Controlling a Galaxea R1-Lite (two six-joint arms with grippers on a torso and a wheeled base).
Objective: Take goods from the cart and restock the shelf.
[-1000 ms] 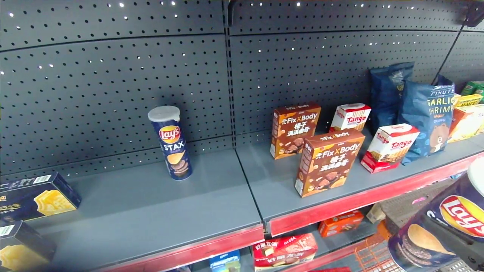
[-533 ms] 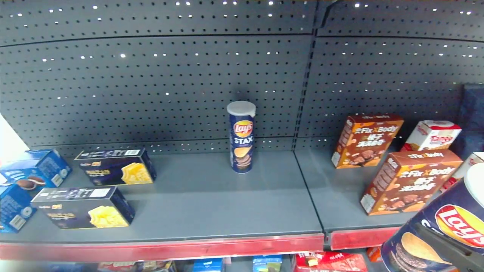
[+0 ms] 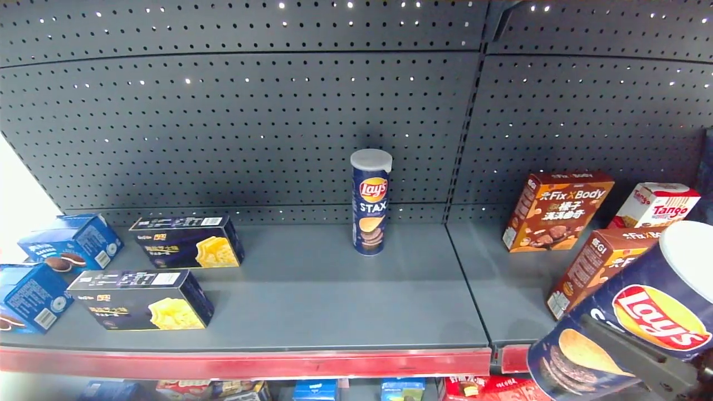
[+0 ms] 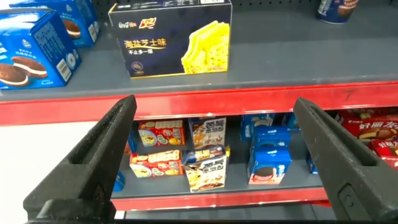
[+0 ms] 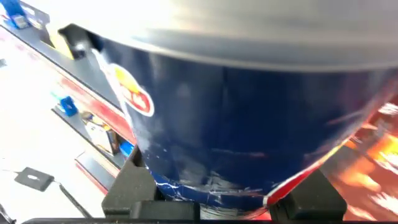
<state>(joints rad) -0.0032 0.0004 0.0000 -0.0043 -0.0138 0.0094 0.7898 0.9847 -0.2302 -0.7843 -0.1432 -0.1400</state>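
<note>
A dark blue chips can (image 3: 371, 201) with a grey lid stands upright at the back of the grey shelf (image 3: 334, 301). A second can of the same kind (image 3: 629, 317) is held tilted in front of the shelf's right part, low at the right in the head view. My right gripper (image 5: 224, 193) is shut on that can (image 5: 249, 124), and one finger (image 3: 638, 353) crosses its lower side. My left gripper (image 4: 214, 155) is open and empty, in front of the red shelf edge (image 4: 199, 96), below a dark cracker box (image 4: 177, 37).
Two dark cracker boxes (image 3: 142, 299) and blue cookie boxes (image 3: 33, 295) lie on the shelf's left. Brown boxes (image 3: 557, 210) and a red-white box (image 3: 657, 205) stand at the right. Open shelf floor surrounds the standing can. A lower shelf (image 4: 205, 155) holds several small boxes.
The head camera has swung left along the shelf, bringing the boxes at the left into view. The held can sits higher and farther left in the picture.
</note>
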